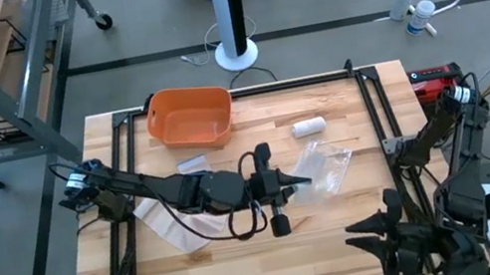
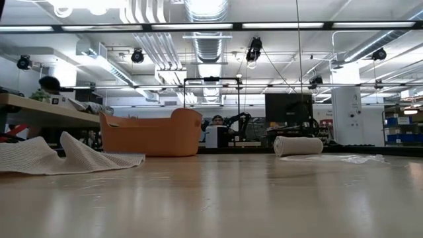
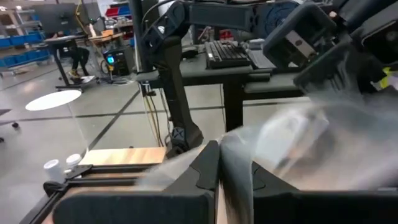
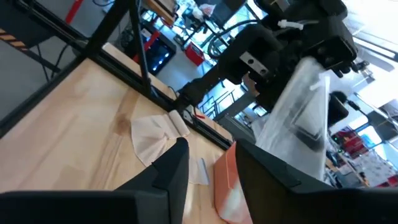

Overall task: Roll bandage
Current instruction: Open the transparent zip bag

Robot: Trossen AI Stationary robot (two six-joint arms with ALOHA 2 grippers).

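The left gripper (image 1: 296, 184) sits mid-table, its fingers clamped on a clear plastic wrapper (image 1: 323, 166) lifted off the table (image 1: 343, 231). The rolled bandage (image 1: 308, 127) lies beyond it, near the orange bin (image 1: 188, 119); loose gauze (image 1: 174, 221) lies under the left arm. The right gripper (image 1: 384, 234) waits at the table's near right edge, fingers apart.
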